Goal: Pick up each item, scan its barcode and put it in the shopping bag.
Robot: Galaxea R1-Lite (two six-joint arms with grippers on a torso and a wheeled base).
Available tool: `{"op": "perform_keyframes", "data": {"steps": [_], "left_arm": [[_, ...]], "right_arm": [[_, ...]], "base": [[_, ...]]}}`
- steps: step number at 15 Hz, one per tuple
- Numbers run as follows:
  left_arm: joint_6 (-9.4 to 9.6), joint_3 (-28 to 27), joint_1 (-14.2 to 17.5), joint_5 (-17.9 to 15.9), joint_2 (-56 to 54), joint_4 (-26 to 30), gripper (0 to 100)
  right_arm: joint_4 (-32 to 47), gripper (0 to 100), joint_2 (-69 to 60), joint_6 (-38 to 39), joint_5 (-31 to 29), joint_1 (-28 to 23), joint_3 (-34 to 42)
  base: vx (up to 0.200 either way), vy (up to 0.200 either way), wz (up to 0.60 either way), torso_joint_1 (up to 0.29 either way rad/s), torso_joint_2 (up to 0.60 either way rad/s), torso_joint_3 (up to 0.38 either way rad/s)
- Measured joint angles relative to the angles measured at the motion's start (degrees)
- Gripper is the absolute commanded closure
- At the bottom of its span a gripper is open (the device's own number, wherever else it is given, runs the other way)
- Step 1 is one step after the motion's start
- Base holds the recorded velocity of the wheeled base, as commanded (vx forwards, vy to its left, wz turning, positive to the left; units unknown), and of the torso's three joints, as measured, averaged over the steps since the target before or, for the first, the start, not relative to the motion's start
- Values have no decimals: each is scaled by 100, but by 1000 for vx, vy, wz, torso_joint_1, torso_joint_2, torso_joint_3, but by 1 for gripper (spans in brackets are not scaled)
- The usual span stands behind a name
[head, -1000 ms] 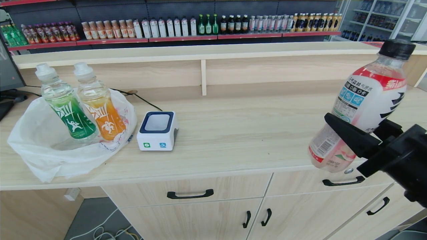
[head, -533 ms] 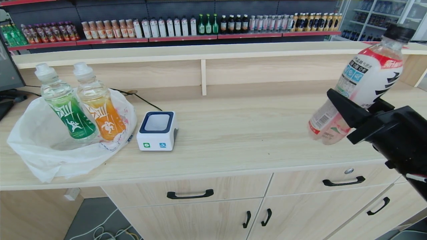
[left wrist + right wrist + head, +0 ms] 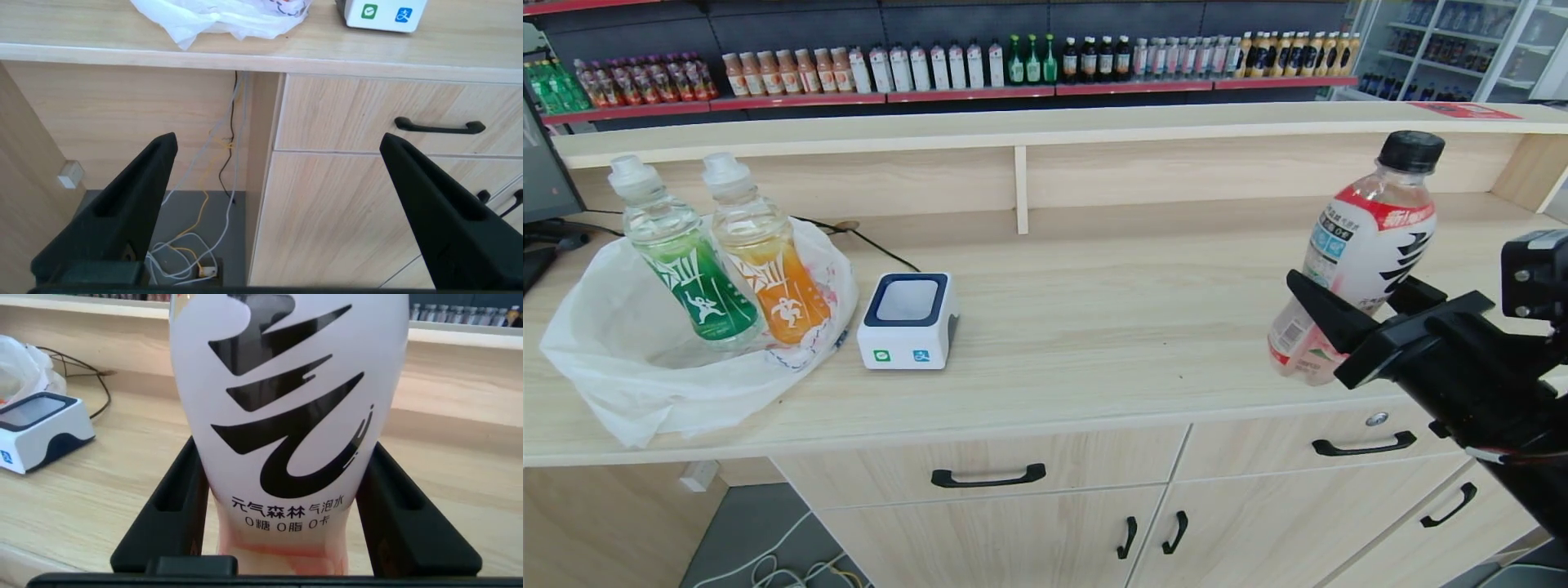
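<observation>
My right gripper [image 3: 1356, 306] is shut on a pink-and-white labelled bottle [image 3: 1365, 241] with a black cap. It holds the bottle nearly upright over the counter's right front edge. In the right wrist view the bottle [image 3: 286, 416] sits between the two black fingers [image 3: 167, 510]. The white scanner [image 3: 905, 320] stands mid-counter, well to the bottle's left. Further left, the white shopping bag [image 3: 613, 367] holds a green bottle [image 3: 686, 269] and an orange bottle [image 3: 772, 269], both upright. My left gripper [image 3: 278, 147] is open at about counter-top height, in front of the cabinet, with nothing in it.
The wooden counter [image 3: 1094, 327] has a raised back ledge and drawers with black handles [image 3: 988, 476] below. A black cable [image 3: 874, 245] runs behind the scanner. A monitor edge [image 3: 543, 180] stands at the far left. Shelves of drinks [image 3: 1045, 61] line the back wall.
My right gripper has carried the bottle away from the camera and lower, slightly leftward, to just over the counter's front edge. The bottle now stands more upright.
</observation>
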Motion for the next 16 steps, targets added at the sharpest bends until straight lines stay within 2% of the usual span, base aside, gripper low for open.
{"op": "perform_keyframes", "data": {"steps": [8, 16], "left_arm": [[-13, 2, 0, -2, 0, 0, 0], [-24, 2, -2, 0, 0, 0, 0]], "right_arm": [[-13, 100, -46, 429, -5, 205, 174], [0, 100, -157, 388, -5, 254, 447]], "base": [[0, 0, 0, 0, 0, 0], [0, 200, 0, 1, 5, 1]]}}
